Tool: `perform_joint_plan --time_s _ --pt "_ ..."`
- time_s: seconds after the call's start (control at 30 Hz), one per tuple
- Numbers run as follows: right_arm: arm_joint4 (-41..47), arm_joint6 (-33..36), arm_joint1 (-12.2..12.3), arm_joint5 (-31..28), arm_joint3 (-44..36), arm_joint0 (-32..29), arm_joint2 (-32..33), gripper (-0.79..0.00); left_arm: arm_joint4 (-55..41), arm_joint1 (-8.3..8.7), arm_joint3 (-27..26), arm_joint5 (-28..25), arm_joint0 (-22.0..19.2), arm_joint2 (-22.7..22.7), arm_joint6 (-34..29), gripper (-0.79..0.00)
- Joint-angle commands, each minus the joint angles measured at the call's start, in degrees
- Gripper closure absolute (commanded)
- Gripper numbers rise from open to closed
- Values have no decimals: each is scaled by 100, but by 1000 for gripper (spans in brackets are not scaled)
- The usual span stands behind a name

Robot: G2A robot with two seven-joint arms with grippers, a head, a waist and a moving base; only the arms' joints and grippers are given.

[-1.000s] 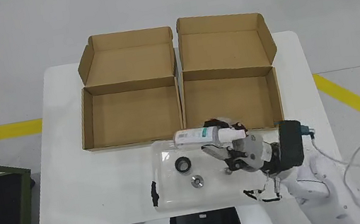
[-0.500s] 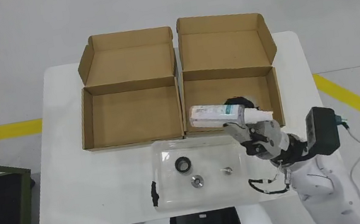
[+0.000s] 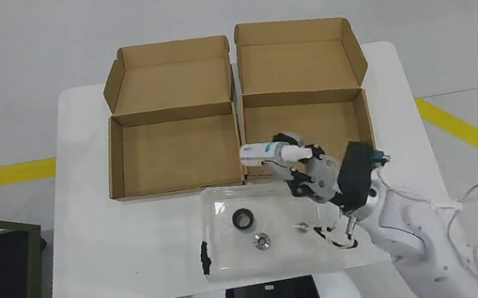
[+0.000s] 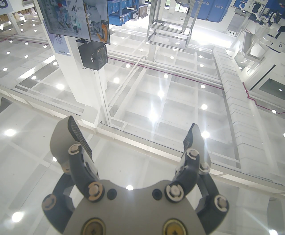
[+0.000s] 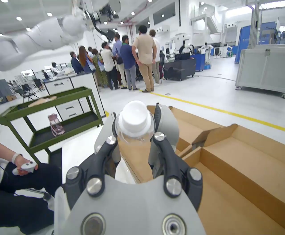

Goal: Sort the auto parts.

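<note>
- Bottle (image 3: 261,152) is clamped in right gripper (image 3: 296,157), lying flat with its cap end toward the wrist. From above it hangs over the near corner of right box (image 3: 331,129), and its base reaches the seam with left box (image 3: 173,155).
- Which box takes it?
- Can't tell. My guess is the right one, since it's the closer.
- How to place it well?
- Get the whole body past the front wall, then go low over the box floor before the fingers part. It's round, so it'll likely roll if let go high. The grip sits near the neck, so the heavy end may dip first.
- Left gripper (image 4: 133,131)?
- Spread wide, holding nothing, aimed at the ceiling.
- Contents?
- Both boxes look bare inside, with their lids folded back toward the far edge of the worktop (image 3: 91,231). Clear tray (image 3: 209,240) sits at the near edge, just in front of the boxes. It holds a black ring (image 3: 245,218), a round metal part (image 3: 261,240) and a small bolt-like piece (image 3: 301,226), none touching.
</note>
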Motion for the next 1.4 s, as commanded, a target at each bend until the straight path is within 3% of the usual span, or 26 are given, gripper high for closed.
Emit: perform_joint_plan --time_s 0.0,0.37,0.57,0.97,1.37 --pt "-597 234 -2 355 -20 41 -55 0 0 0 0 0 0 0 0 -785" --pt "-1359 1450 -52 983 517 578 -416 0 0 0 0 0 0 0 0 -785" --pt "-1002 1781 -110 1171 956 953 -494 0 0 0 0 0 0 0 0 -785" --pt "-912 2681 -190 1201 1580 1756 -710 0 0 0 0 0 0 0 0 -785" --pt "-845 3033 -285 1203 2240 2201 -1044 0 0 0 0 0 0 0 0 -785"
